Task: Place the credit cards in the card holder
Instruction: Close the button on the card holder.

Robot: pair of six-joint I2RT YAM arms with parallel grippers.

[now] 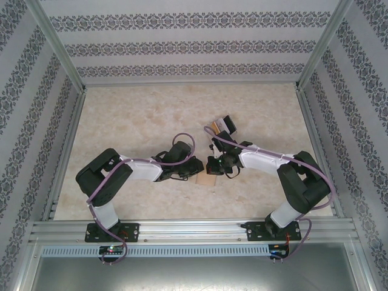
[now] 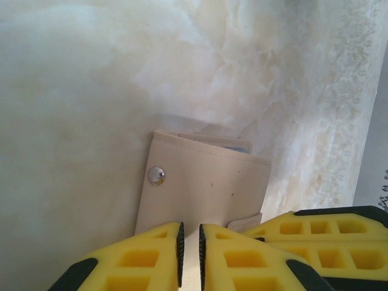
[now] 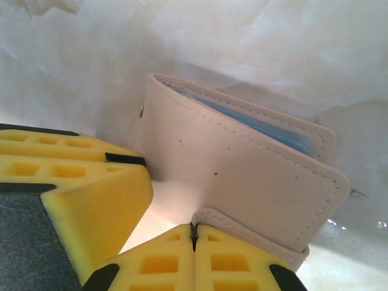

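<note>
The tan card holder (image 1: pixel 206 180) lies mid-table between both arms. In the left wrist view its cover (image 2: pixel 206 182), with a metal snap (image 2: pixel 156 176), runs down into the narrow gap of my left gripper (image 2: pixel 190 233), which is opening at its edge. My right gripper (image 3: pixel 194 229) is shut, pinching the tip of the holder's closing strap (image 3: pixel 254 233). A bluish credit card (image 3: pixel 254 124) sits inside the card holder (image 3: pixel 242 170). More credit cards (image 1: pixel 221 126), black, white and orange, lie fanned further back on the table. The left gripper's yellow fingers (image 3: pixel 73 182) stand close beside the holder.
The marble-patterned table (image 1: pixel 133 121) is fenced by metal posts and patterned walls on three sides. The right gripper's yellow fingers (image 2: pixel 315 233) crowd in next to the left gripper. Both arms' purple cables (image 1: pixel 182 140) loop over the wrists.
</note>
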